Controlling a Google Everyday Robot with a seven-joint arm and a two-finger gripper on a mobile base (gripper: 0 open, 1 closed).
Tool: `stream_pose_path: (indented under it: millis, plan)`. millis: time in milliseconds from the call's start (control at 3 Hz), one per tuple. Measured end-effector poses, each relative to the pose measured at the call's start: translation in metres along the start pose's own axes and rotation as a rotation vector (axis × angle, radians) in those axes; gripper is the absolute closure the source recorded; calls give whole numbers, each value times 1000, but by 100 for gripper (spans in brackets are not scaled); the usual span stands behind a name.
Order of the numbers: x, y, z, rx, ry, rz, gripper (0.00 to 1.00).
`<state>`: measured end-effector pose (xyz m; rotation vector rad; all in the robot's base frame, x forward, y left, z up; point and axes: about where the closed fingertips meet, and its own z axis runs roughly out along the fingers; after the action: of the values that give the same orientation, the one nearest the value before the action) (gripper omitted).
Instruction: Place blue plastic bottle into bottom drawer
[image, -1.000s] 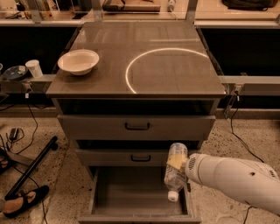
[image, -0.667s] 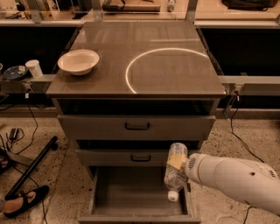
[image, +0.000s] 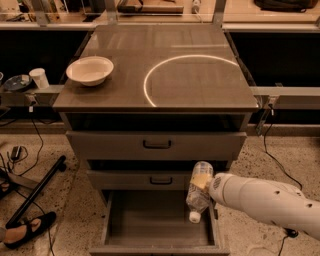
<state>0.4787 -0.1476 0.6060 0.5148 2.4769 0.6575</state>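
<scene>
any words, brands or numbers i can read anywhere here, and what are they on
No text can be read anywhere in this view.
Label on the blue plastic bottle: pale pattern only, too blurred to read. The gripper holds the bottle cap down over the open bottom drawer, at its right side.
White bowl on the cabinet top: no marking shows.
White cup at the left: no marking shows.

I note a white bowl (image: 90, 70) on the tabletop (image: 210, 95), left side, apart from a bright ring of light (image: 148, 86). Two upper drawers (image: 115, 146) carry dark handles. A white cup (image: 38, 78) stands on the left rail. A black bar (image: 37, 192), cables and a shoe (image: 27, 231) lie on the floor. The pincer (image: 201, 182) hangs at the cabinet's lower right front.
</scene>
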Motion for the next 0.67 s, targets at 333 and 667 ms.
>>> stream_pose_path:
  millis: [333,667]
  plan:
    - [4,-7,12,17,41,51,100]
    - [18,-21,33,33,96,113,100]
